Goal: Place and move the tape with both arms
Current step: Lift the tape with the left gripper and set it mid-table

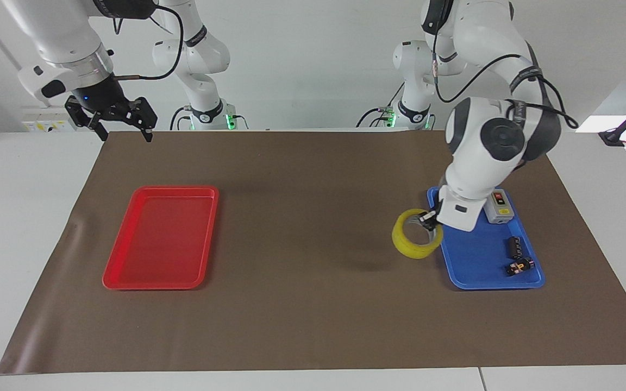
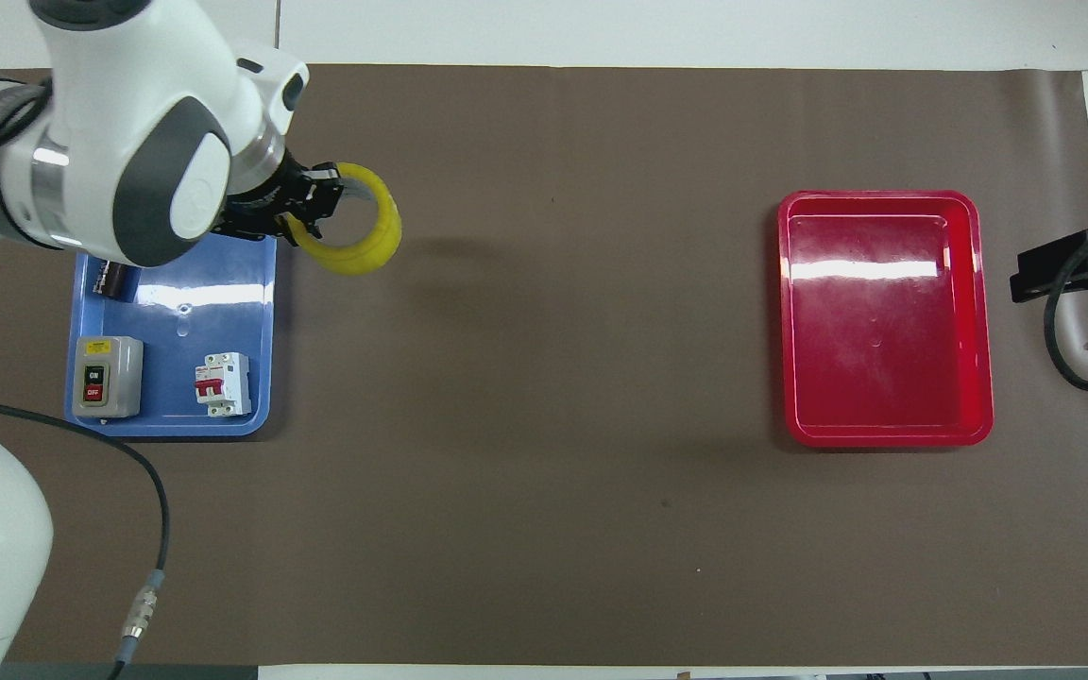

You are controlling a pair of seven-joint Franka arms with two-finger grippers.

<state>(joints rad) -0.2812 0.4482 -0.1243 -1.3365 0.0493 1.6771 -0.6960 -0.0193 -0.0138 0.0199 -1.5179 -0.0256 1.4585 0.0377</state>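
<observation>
The yellow tape roll (image 1: 415, 240) hangs in the air, held by its rim in my left gripper (image 1: 428, 220). It is over the brown mat just beside the blue tray (image 1: 476, 271), on the side toward the red tray. In the overhead view the tape (image 2: 362, 248) sticks out from the left gripper (image 2: 317, 196). My right gripper (image 1: 121, 122) waits, raised and open, over the mat's edge at the right arm's end; in the overhead view only part of the right gripper (image 2: 1059, 267) shows.
The blue tray (image 2: 223, 283) holds a grey switch box (image 2: 106, 377), a white and red circuit breaker (image 2: 222, 383) and small dark parts (image 1: 517, 255). An empty red tray (image 1: 161, 236) lies toward the right arm's end. A brown mat (image 1: 313, 304) covers the table.
</observation>
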